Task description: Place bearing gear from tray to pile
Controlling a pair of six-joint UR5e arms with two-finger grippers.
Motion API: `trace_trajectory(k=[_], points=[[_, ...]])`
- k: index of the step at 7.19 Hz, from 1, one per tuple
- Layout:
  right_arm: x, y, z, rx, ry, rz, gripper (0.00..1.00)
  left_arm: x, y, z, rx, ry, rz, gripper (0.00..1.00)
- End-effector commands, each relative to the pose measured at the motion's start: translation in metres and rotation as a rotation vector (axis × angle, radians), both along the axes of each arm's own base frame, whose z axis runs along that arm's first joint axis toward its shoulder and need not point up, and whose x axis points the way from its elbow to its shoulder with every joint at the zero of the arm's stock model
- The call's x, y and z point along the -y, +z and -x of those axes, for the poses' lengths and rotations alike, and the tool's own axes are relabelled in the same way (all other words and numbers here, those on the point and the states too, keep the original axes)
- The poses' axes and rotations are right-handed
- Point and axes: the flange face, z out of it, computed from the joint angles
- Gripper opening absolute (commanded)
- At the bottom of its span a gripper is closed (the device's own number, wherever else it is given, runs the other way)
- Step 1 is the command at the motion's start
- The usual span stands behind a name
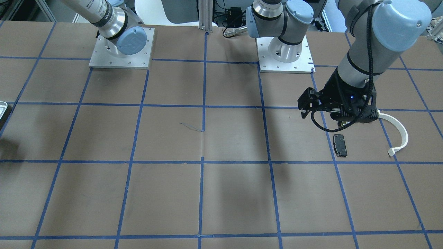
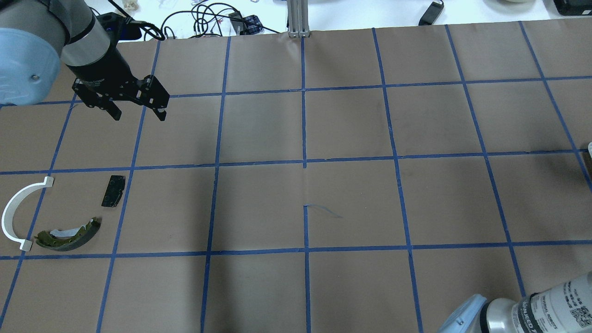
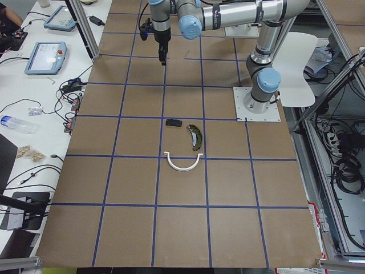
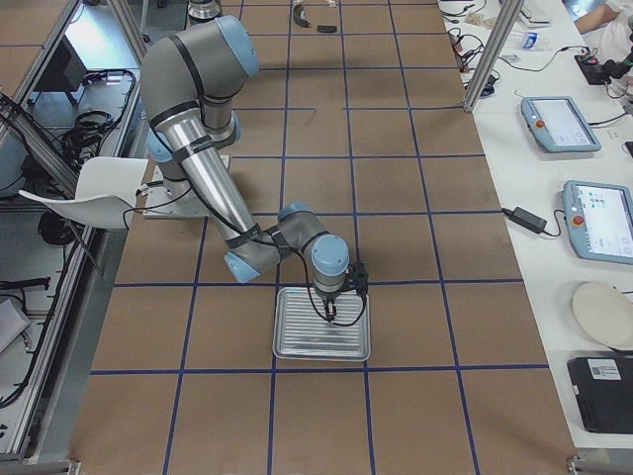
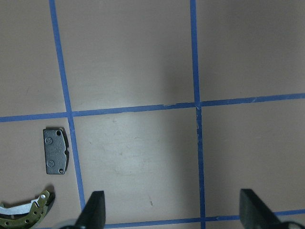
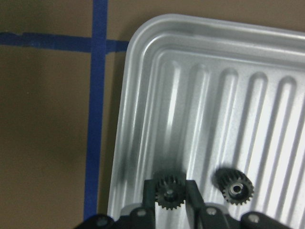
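Fingers on R arm (image 6: 150, 198) closed on bearing gear (image 6: 169, 193) near tray (image 6: 143, 43) corner, 2nd gear (image 6: 234, 189) just beside, L fingers (image 5: 95, 210) open above bench (image 2: 351, 129) near pile (image 2: 69, 233) — risk: pinch looks on teeth only so could slip mid-carry w/ gear rolling short of pile, or lift bumps 2nd gear.

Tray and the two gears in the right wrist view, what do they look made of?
Tray: likely aluminium or steel sheet, satin silver, pressed ribs catching soft glare.
Clamped gear: matt black, plastic or blackened steel; cannot tell.
Loose gear: same black teeth, with a shinier grey ring at the bore, perhaps metal.
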Motion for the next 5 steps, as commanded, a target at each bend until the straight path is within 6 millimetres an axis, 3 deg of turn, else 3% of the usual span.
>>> trace_trajectory(k=[1, 2, 3, 5], points=[[0.012, 0.046, -0.029, -0.050, 0.026, 0.023, 0.03, 0.001, -0.003, -0.001, 0.000, 0.001, 0.001, 1.00], [0.028, 0.069, -0.079, -0.025, 0.009, 0.002, 0.03, 0.001, -0.003, -0.001, 0.002, 0.001, 0.002, 1.00], [0.046, 0.076, -0.148, 0.011, -0.047, -0.027, 0.03, 0.003, -0.006, -0.001, 0.000, 0.001, -0.002, 1.00], [0.094, 0.082, -0.321, -0.007, 0.015, -0.035, 0.03, 0.004, 0.003, 0.001, -0.001, -0.001, 0.015, 1.00]])
